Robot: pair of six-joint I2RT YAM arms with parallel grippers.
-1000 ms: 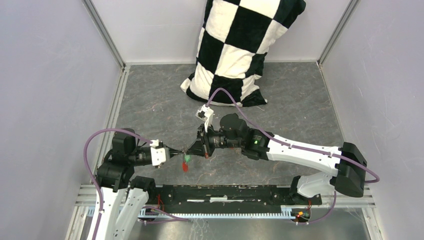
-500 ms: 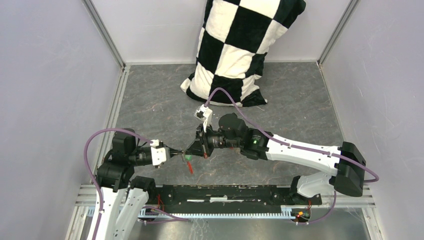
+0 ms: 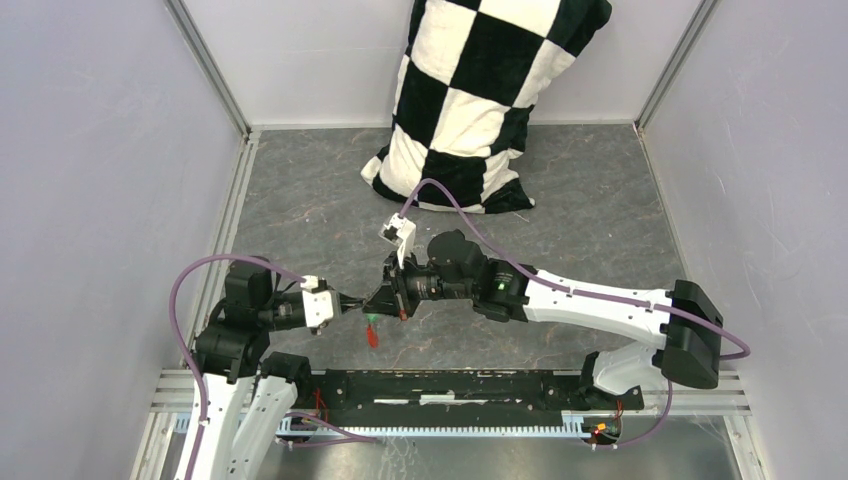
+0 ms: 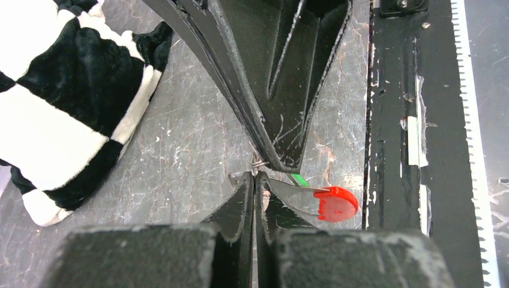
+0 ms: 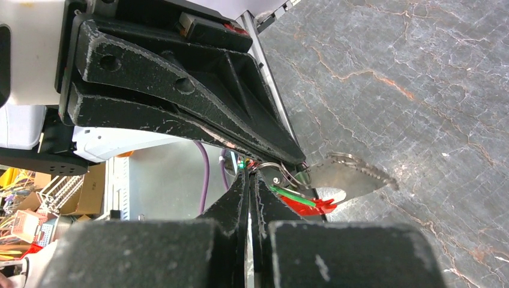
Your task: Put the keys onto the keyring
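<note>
Jaws shut; right wrist shows keyring (image 5: 286, 173)

1 overhead, 2 wrist close-ups, sharing keys (image 4: 336, 204)

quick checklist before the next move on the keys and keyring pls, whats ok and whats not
1. left gripper shut: ok.
2. right gripper shut: ok.
3. Tips meeting at the keyring: ok, both wrist views show them nose to nose at its wire rings.
4. Which piece each gripper pinches: cannot tell, the fingers hide it.
5. Keys threaded on the ring: cannot tell. The green-headed key hangs in the bunch under the tips, but how it is attached is hidden.
6. checkered pillow clear of both arms: ok, it sits well behind them.
</note>
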